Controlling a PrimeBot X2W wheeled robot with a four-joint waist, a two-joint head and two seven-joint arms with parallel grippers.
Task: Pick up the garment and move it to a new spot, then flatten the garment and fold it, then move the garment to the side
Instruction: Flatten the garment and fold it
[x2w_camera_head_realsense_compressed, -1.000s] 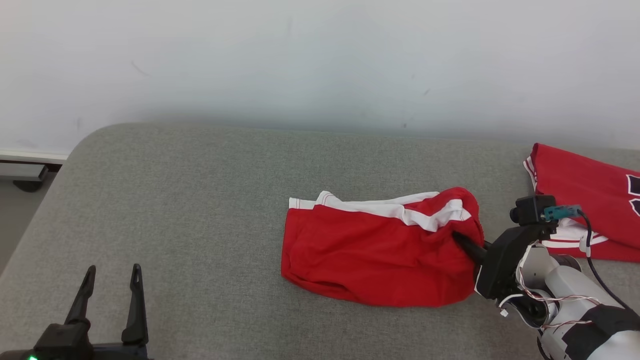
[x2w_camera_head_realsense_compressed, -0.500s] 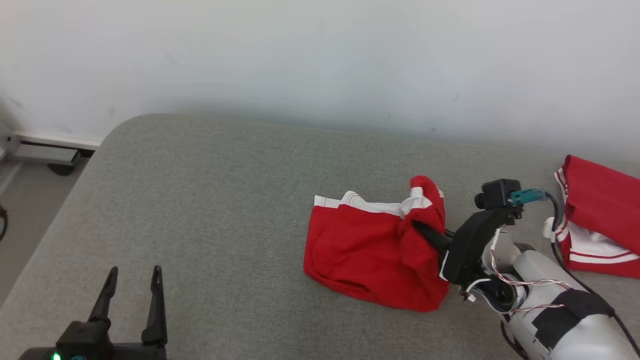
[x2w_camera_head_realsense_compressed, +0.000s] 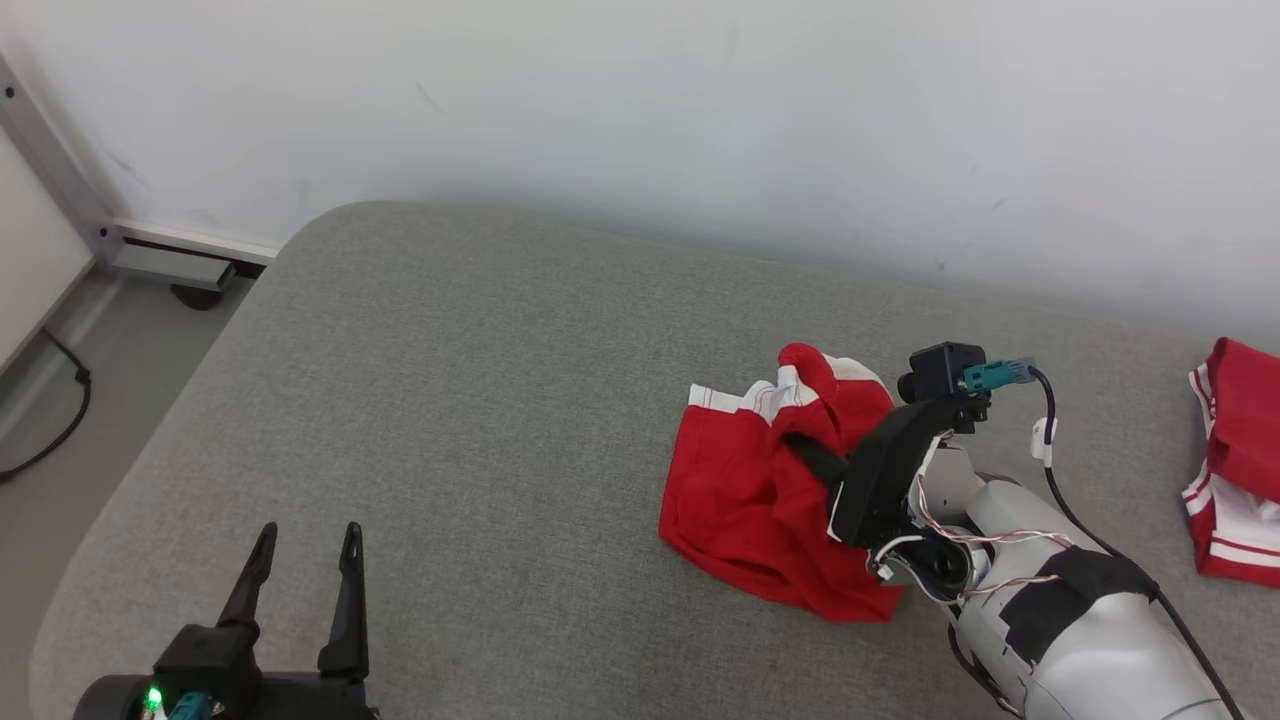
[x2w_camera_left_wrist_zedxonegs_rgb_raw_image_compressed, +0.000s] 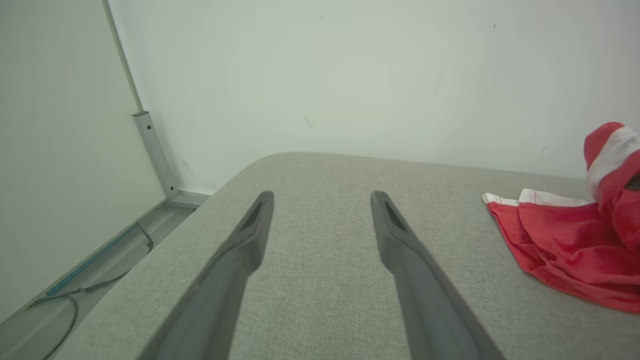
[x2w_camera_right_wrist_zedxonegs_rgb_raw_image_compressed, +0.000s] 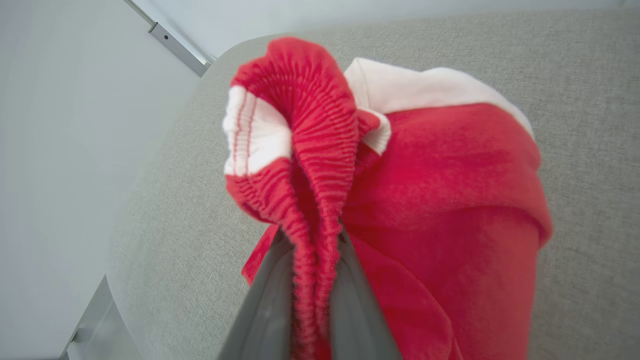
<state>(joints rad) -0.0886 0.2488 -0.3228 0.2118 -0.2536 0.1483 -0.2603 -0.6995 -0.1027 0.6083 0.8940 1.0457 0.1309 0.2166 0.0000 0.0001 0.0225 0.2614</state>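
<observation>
The garment (x2w_camera_head_realsense_compressed: 750, 490) is a pair of red shorts with white trim, bunched on the grey cushion right of centre. My right gripper (x2w_camera_head_realsense_compressed: 800, 447) is shut on its ribbed red waistband (x2w_camera_right_wrist_zedxonegs_rgb_raw_image_compressed: 315, 165), which stands lifted above the rest of the cloth while the lower part still rests on the cushion. The right wrist view shows the band pinched between the two fingers (x2w_camera_right_wrist_zedxonegs_rgb_raw_image_compressed: 272, 305). My left gripper (x2w_camera_head_realsense_compressed: 305, 545) hovers open and empty at the lower left, well away from the shorts (x2w_camera_left_wrist_zedxonegs_rgb_raw_image_compressed: 575, 250).
A second red and white garment (x2w_camera_head_realsense_compressed: 1235, 480) lies at the right edge of the cushion (x2w_camera_head_realsense_compressed: 480, 400). A white wall runs behind. Floor, a metal rail (x2w_camera_head_realsense_compressed: 60, 170) and a cable (x2w_camera_head_realsense_compressed: 60, 420) lie off the cushion's left edge.
The camera has swung left. My right gripper has pulled the waistband up and leftward, folding the shorts' right side over so they now look narrower and more bunched. The left gripper stays open.
</observation>
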